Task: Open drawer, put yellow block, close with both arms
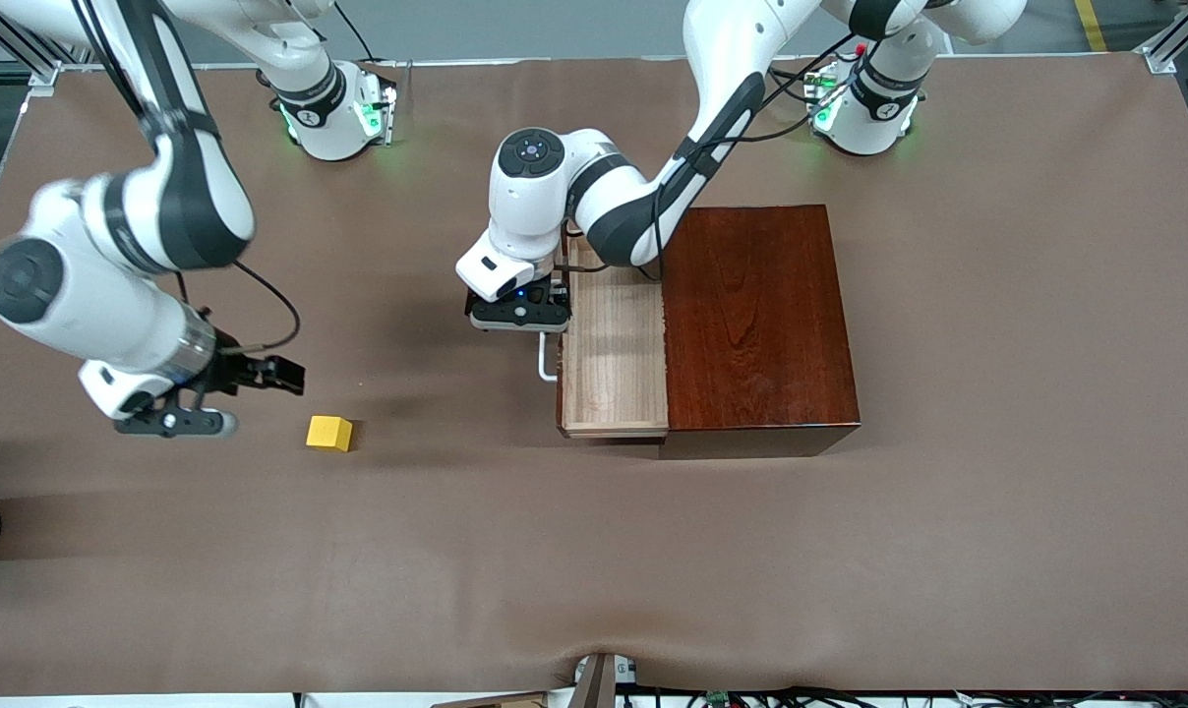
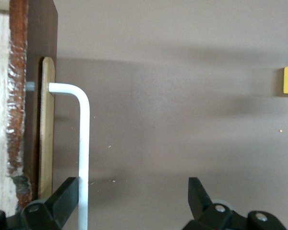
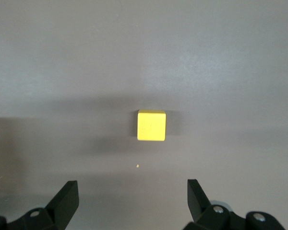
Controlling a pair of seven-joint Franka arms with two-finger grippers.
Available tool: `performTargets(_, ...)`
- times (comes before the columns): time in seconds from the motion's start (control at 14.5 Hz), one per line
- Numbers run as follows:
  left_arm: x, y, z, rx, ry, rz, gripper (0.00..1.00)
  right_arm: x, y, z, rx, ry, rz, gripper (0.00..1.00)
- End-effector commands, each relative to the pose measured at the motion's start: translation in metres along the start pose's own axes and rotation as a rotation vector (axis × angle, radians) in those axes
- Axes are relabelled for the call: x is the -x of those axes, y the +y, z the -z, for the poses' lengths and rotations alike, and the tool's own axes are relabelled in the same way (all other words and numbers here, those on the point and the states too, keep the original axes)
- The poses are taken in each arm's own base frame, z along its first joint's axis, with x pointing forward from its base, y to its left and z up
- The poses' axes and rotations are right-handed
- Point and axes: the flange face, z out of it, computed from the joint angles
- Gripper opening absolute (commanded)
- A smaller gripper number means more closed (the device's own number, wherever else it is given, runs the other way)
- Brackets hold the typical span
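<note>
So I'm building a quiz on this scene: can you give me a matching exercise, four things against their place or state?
Things:
1. drawer
2. yellow block
3. left tool
4. right tool

States:
A. open, at the white handle
B. pulled out of the dark wooden box, nothing inside
C. open, beside the block toward the right arm's end, not touching it
D. lying on the table, ungrasped

Pairs: 1-B, 2-D, 3-A, 4-C
</note>
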Motion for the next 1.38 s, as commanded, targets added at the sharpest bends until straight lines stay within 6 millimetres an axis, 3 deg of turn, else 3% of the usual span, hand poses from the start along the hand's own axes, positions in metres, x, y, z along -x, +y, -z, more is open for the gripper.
performTargets(0.0,-0.011,0.014,0.038,0.054,0.035,-0.007,1.0,-0.002,0.014,-0.062,-0.001,0.006,-0.019,1.0)
performTargets(0.07,-0.011,0.015,0.044,0.054,0.033,-0.007,1.0,-0.002,0.017,-0.085,-0.002,0.011,-0.024,1.0)
performTargets(0.28,-0.01,0.011,0.051,0.018,0.007,-0.002,1.0,-0.001,0.016,-0.126,-0.001,-0.012,-0.022,1.0)
performTargets(0.41,-0.036,0.003,0.104,0.04,0.061,0.016,1.0,-0.003,0.019,-0.154,-0.003,-0.014,-0.028,1.0)
performTargets(0.55,-0.078,-0.035,0.125,0.002,0.077,0.079,1.0,-0.004,0.017,-0.173,-0.007,-0.007,-0.03,1.0)
performTargets(0.76,-0.14,-0.111,0.153,-0.086,0.051,0.124,1.0,-0.012,0.022,-0.19,-0.012,0.024,-0.046,0.98)
performTargets(0.9,-0.175,-0.17,0.173,-0.129,0.019,0.151,1.0,-0.016,0.022,-0.193,-0.014,0.027,-0.042,0.58)
performTargets(0.97,-0.189,-0.2,0.184,-0.145,0.013,0.159,1.0,-0.018,0.02,-0.19,-0.014,0.03,-0.047,0.27)
performTargets(1.03,-0.198,-0.229,0.193,-0.155,0.011,0.167,1.0,-0.022,0.018,-0.183,-0.015,0.04,-0.046,0.04)
performTargets(1.17,-0.212,-0.29,0.217,-0.174,0.01,0.159,1.0,-0.024,0.02,-0.165,-0.014,0.041,-0.036,0.0)
performTargets(1.31,-0.218,-0.347,0.235,-0.192,0.001,0.129,1.0,-0.022,0.013,-0.116,-0.01,0.045,-0.022,0.0)
